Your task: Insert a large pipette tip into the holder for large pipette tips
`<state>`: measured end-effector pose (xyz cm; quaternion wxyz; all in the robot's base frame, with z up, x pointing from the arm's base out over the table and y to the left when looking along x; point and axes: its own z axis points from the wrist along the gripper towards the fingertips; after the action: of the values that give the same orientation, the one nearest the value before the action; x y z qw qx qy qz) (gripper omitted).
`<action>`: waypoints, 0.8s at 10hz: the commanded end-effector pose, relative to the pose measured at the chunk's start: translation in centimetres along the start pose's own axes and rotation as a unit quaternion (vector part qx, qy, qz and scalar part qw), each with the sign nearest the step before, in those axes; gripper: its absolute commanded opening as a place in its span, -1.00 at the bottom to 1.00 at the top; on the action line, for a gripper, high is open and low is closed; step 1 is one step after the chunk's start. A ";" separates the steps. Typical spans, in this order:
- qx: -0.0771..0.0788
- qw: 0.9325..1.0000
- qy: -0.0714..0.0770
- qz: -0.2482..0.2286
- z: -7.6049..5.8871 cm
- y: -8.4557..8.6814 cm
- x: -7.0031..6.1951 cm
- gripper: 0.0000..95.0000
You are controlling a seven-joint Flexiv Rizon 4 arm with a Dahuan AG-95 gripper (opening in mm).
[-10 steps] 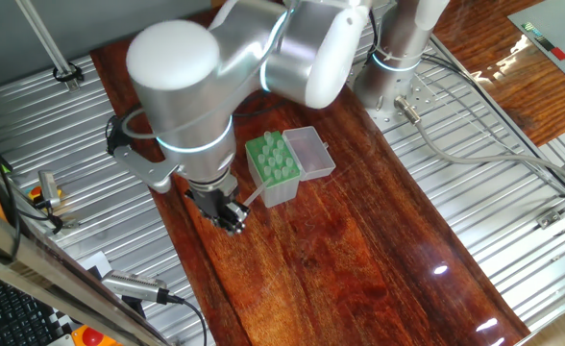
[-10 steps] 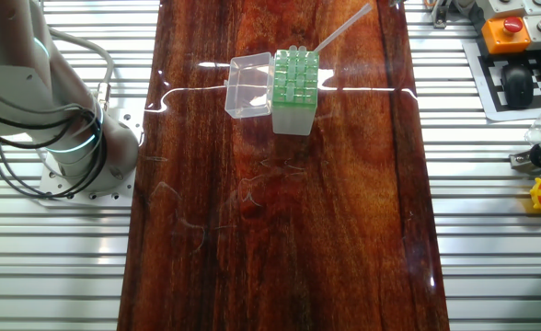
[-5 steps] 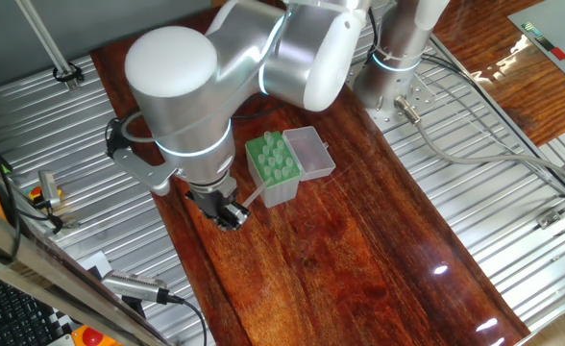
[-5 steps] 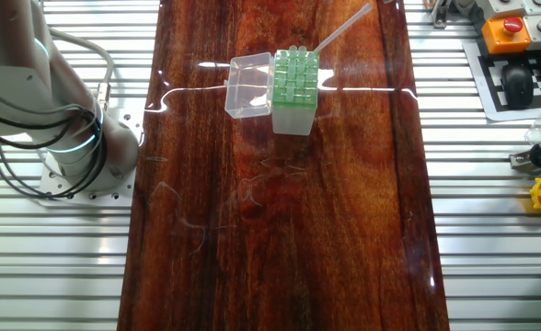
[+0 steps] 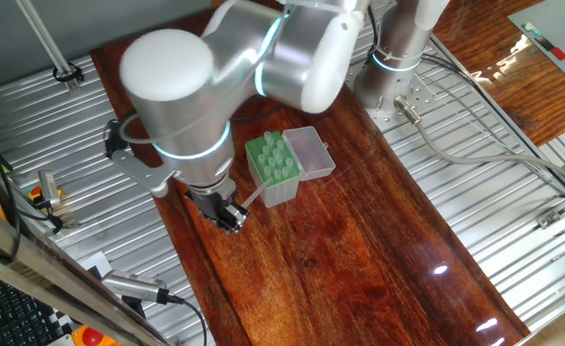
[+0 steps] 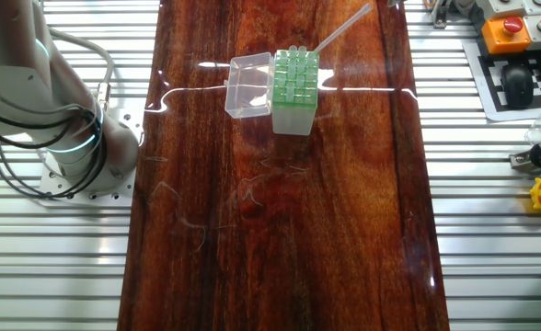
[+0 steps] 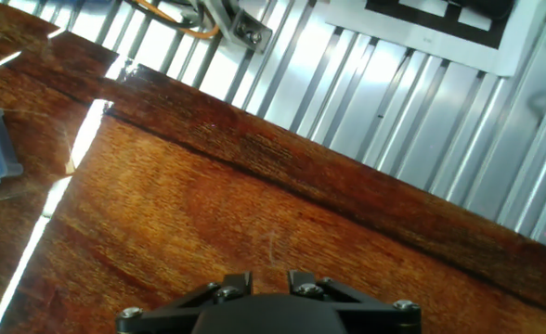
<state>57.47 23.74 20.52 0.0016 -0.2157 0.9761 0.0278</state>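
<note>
Large pipette tip (image 6: 344, 28) leaning on holder (image 6: 293, 91), gripper (image 5: 231, 218) w/ jaws nearly together nearby

**Colours on the bench**

We see a reddish-brown wooden table (image 6: 280, 230) with dark streaky grain and white glare. The holder for large pipette tips (image 6: 294, 87) has a green perforated top, pale translucent sides and a clear lid. The large pipette tip (image 6: 342, 26) is translucent whitish-grey. The arm (image 5: 182, 91) is silver-white with a glowing cyan ring; the gripper (image 5: 227, 218) is black.
</note>
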 end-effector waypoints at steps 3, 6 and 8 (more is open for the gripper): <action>0.003 1.000 0.008 -0.006 0.1 0.0 0.0 -0.60; 0.001 1.000 0.007 -0.010 0.5 0.0 0.8 -0.20; 0.000 1.000 0.006 -0.011 0.6 0.0 1.1 -0.20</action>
<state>56.17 23.18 19.88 -0.0032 -0.2270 0.9735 0.0265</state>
